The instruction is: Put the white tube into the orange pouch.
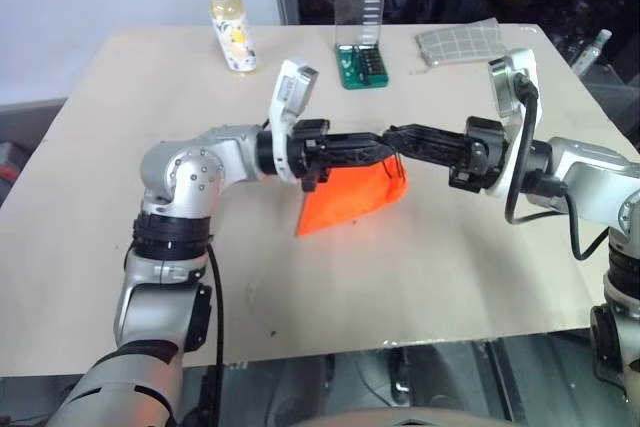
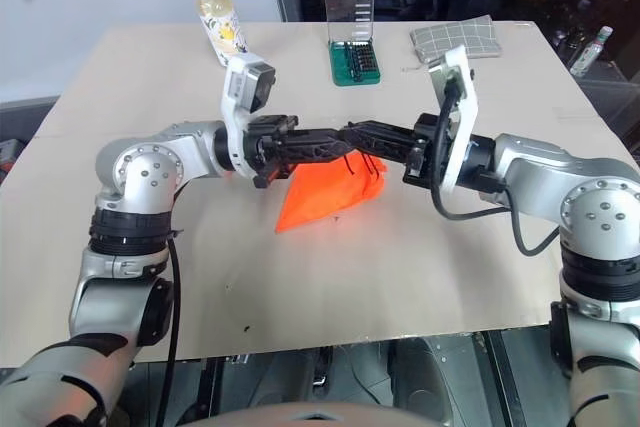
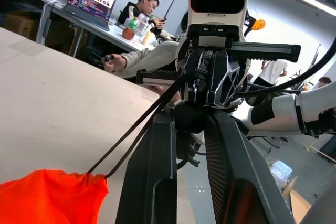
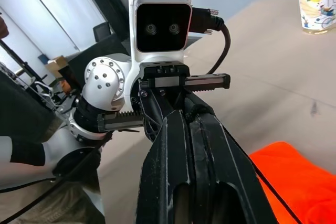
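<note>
Right gripper (image 1: 398,137) clamped tight, reaching in level from the right of the frame to the centre, and to judge by the left wrist view pinching the dark cord (image 3: 131,140) that runs up taut from the pouch mouth. Left gripper (image 1: 372,150) met tip to tip with it from the left, likewise level; cannot tell whether clenched or slack, nor whether any cord is caught there.

Directly below the meeting point, just under centre frame: the orange pouch (image 1: 345,202). Bright, thin fabric, gathered at the top where the cord enters, fanning down to a point at lower left. Upper corner lifted by the cord, lower part apparently resting on the tan table (image 1: 120,107). Limp, lightly creased, no stiff outline pressing through the cloth.

No telling from here whether the white tube is already inside. At the far upper right, past the table's corner, a slim pale object (image 1: 592,50), too small to name.

Judged step: work on the pouch mouth, either drawing it open for loading or cinching it afterwards; impossible to settle which. Next move, as a guess: if opening, spread the two grips apart gently along the cord line, keeping the mouth up so that a slim tube can slide in end first. Thin fabric likely to collapse shut once tension drops.

Along the top edge, well apart from the work: a clear yellowish bottle (image 1: 231,25), a green bit case (image 1: 360,47), a grey checked pouch (image 1: 458,42).
</note>
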